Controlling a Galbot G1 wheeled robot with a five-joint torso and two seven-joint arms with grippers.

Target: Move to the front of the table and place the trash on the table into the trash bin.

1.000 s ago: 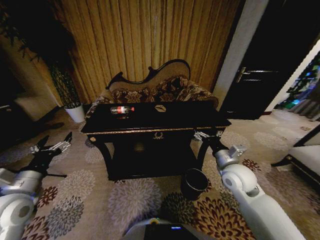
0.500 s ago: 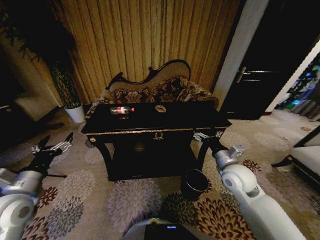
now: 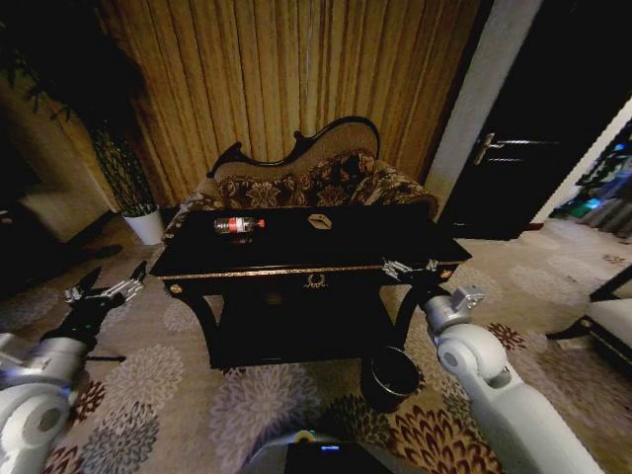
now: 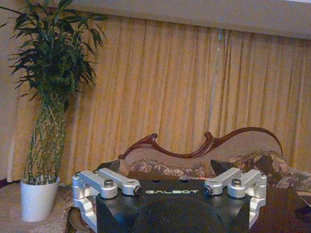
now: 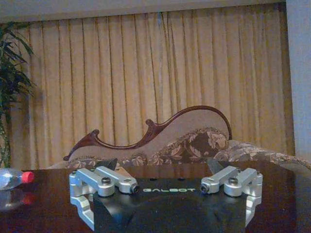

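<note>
Robot faces the black console table [image 3: 296, 259]. On its top, far left, a clear plastic bottle [image 3: 238, 225] lies on its side, red cap [image 5: 27, 176] to the right; a small brown box [image 3: 318, 221] sits near the far middle. The trash bin [image 3: 393, 375] stands on the floral carpet [image 3: 247, 395] by the table's right leg. Left gripper [image 3: 107, 288] is spread wide, raised at left. Right gripper [image 3: 407, 269], fingers parted, hovers at the table's near right corner.

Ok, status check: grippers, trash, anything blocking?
Left gripper open, raised left of table. Right gripper open at table's front edge. Bottle and small box on tabletop; bin on floor, front right. Nothing blocking.
</note>
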